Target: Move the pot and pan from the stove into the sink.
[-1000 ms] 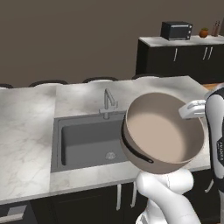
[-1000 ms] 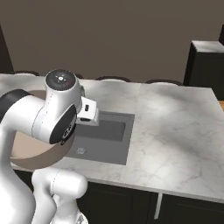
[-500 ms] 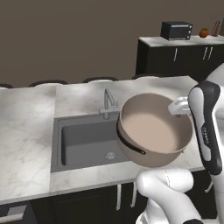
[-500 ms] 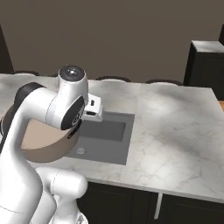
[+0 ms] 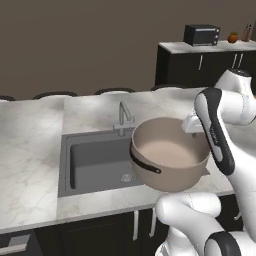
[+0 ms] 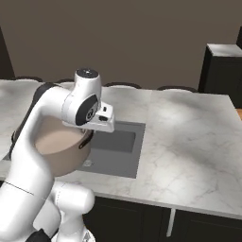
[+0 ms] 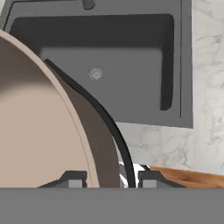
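Your end effector [image 7: 107, 177] clamped on the pot's [image 5: 167, 152] rim, pot aloft, tilted, beside the sink [image 5: 97, 161].

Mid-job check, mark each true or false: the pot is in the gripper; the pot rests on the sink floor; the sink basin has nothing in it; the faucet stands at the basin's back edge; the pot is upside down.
1. The gripper is shut on the pot. True.
2. The pot rests on the sink floor. False: it is held above the counter, over the basin's right edge.
3. The basin has nothing in it. True.
4. The faucet stands at the basin's back edge. True.
5. The pot is upside down. False: its opening faces up, slightly tilted.
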